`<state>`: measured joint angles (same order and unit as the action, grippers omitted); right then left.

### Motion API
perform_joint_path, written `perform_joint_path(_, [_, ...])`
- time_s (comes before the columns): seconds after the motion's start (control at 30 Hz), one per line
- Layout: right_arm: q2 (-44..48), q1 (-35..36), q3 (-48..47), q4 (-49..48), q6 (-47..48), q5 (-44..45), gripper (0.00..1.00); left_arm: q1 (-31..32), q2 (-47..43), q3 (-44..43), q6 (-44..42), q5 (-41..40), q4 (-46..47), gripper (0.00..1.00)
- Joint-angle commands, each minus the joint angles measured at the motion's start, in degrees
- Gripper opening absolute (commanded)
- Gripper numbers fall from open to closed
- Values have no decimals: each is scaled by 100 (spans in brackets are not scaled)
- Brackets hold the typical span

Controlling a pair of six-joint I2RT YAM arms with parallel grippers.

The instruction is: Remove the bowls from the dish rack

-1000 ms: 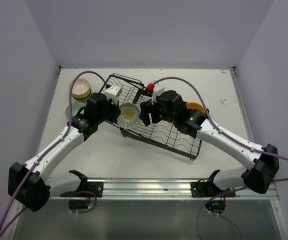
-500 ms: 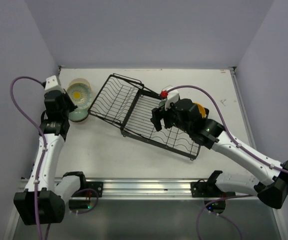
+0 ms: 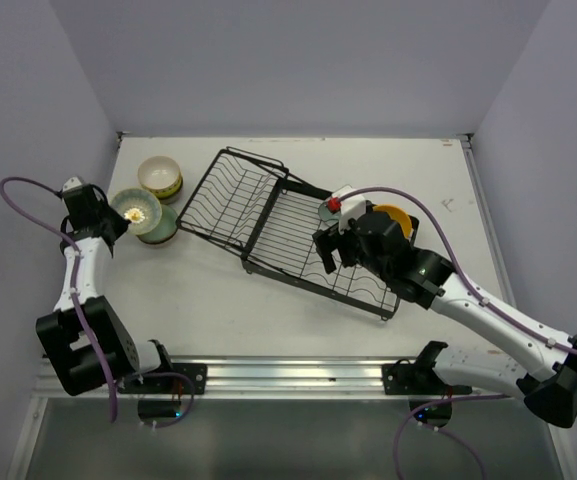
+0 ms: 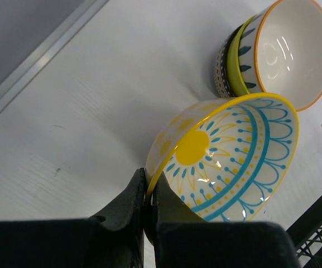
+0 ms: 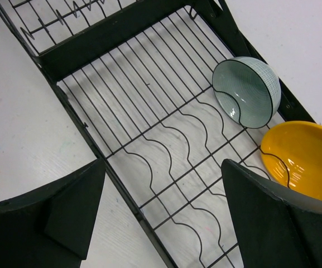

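We see the rack [image 3: 268,215] lying mid-table [image 3: 218,310], its long axis slanting from the far-left corner toward the near-right one. Its basket half is at the far-left end and its flat, wavy-wired half at the near-right end.

At the flat half's far edge a teal bowl [image 5: 247,92] lies tipped on its side, its mouth facing the right gripper. Just beside it, toward the right edge, is an orange bowl [image 5: 303,162]; we cannot tell whether it sits in the rack or just outside. Both are close beside the right gripper [image 5: 172,223], which hangs over the flat half with its jaws spread wide, holding nothing.

Near the left edge the left gripper [image 4: 148,201] is closed on the near rim of a patterned bowl [image 4: 227,156], pinched between its fingers. That bowl is tilted, with its yellow-and-blue inside in the wrist view. Under it lies a pale bowl [image 3: 166,230]; whether they touch we cannot tell. Just beyond, toward the far edge, a cream bowl [image 3: 159,177] stands upright, nested in another.
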<state>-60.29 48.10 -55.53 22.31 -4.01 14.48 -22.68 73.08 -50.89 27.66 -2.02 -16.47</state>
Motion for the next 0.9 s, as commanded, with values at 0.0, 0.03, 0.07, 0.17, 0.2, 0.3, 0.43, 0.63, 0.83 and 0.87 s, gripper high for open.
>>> perform_joint_path(0.0, [132, -11, 86, -147, 137, 239, 89, -149, 179, -202, 231, 905, 320, 0])
perform_joint_path(0.03, [123, -2, 95, -147, 137, 239, 89, -158, 215, -202, 231, 966, 337, 0])
perform_joint_path(0.07, [123, -11, 95, -156, 129, 239, 89, -158, 268, -202, 231, 1028, 346, 0])
perform_joint_path(0.17, [114, -2, 112, -156, 129, 257, 89, -167, 356, -210, 213, 1116, 329, 0])
perform_joint_path(0.2, [105, -2, 112, -156, 129, 266, 89, -158, 408, -210, 213, 1142, 320, 0])
perform_joint_path(0.3, [132, -11, 130, -165, 129, 275, 89, -176, 488, -210, 205, 1116, 320, 0])
perform_joint_path(0.43, [149, -11, 130, -156, 137, 301, 89, -167, 620, -211, 213, 1230, 328, 0])
perform_joint_path(0.63, [132, -11, 156, -174, 137, 327, 90, -167, 743, -219, 196, 1459, 346, 1])
perform_joint_path(0.83, [114, -2, 165, -183, 137, 345, 90, -158, 760, -202, 170, 1582, 355, 29])
perform_joint_path(0.87, [114, -2, 165, -183, 137, 354, 90, -167, 769, -210, 152, 1591, 346, 32])
